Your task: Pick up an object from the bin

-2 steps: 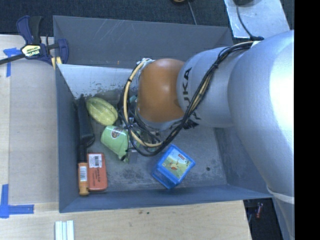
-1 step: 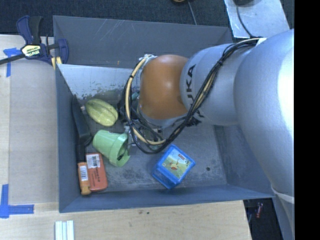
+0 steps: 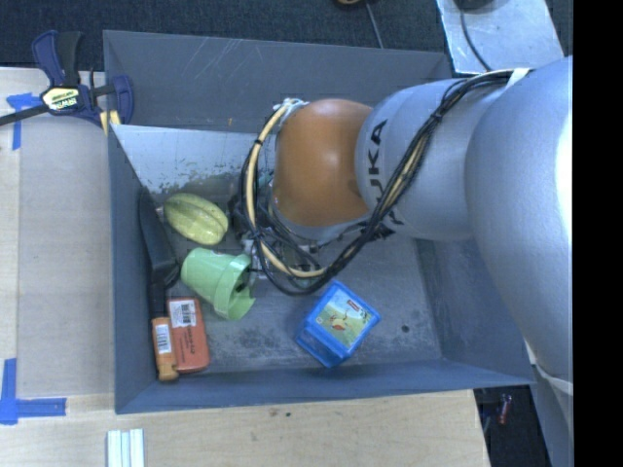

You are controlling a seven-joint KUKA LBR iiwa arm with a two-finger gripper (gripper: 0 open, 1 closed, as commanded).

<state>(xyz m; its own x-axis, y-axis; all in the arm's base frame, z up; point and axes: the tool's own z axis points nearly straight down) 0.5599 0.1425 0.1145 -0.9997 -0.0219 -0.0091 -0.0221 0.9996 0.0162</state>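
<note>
Green and tipped on its side, a plastic cup (image 3: 219, 280) is seen left of middle in the bin (image 3: 433, 305), just beside the gripper (image 3: 253, 264), whose state cannot be told under the orange cover (image 3: 316, 163).

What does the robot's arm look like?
The arm is a thick, rounded, silver-grey tube with black KUKA lettering. A smooth orange dome cover caps its wrist, and black and yellowish cables loop around it.
</note>
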